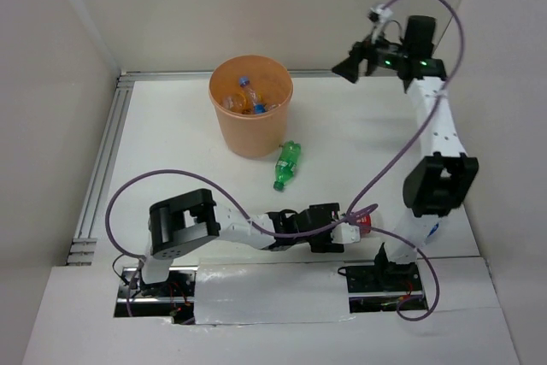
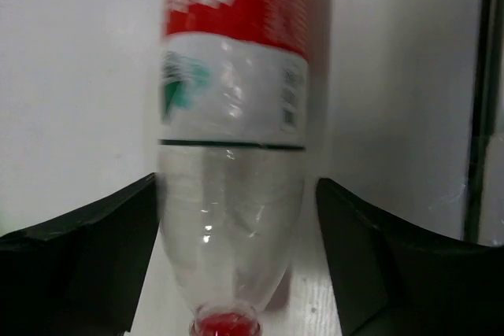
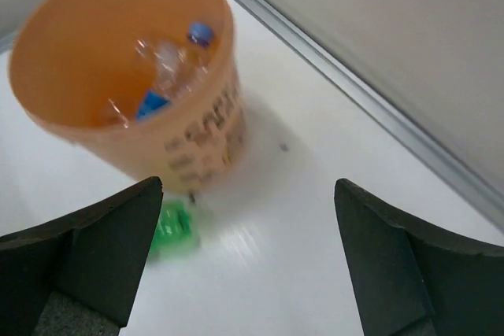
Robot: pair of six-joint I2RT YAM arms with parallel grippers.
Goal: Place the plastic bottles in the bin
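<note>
The orange bin (image 1: 250,130) stands at the back middle with several bottles (image 1: 248,98) inside; it also shows in the right wrist view (image 3: 201,143). A green bottle (image 1: 288,164) lies on the table just right of the bin and is blurred in the right wrist view (image 3: 175,227). A clear bottle with a red label (image 2: 232,116) lies between the fingers of my left gripper (image 2: 236,186), red cap towards the wrist. The left finger touches it and a small gap shows at the right finger. In the top view this gripper (image 1: 349,230) reaches right along the front. My right gripper (image 1: 349,68) is open, empty and raised.
White walls enclose the table on the left, back and right. An aluminium rail (image 1: 102,160) runs along the left and back edges. A purple cable (image 1: 376,179) loops over the right side of the table.
</note>
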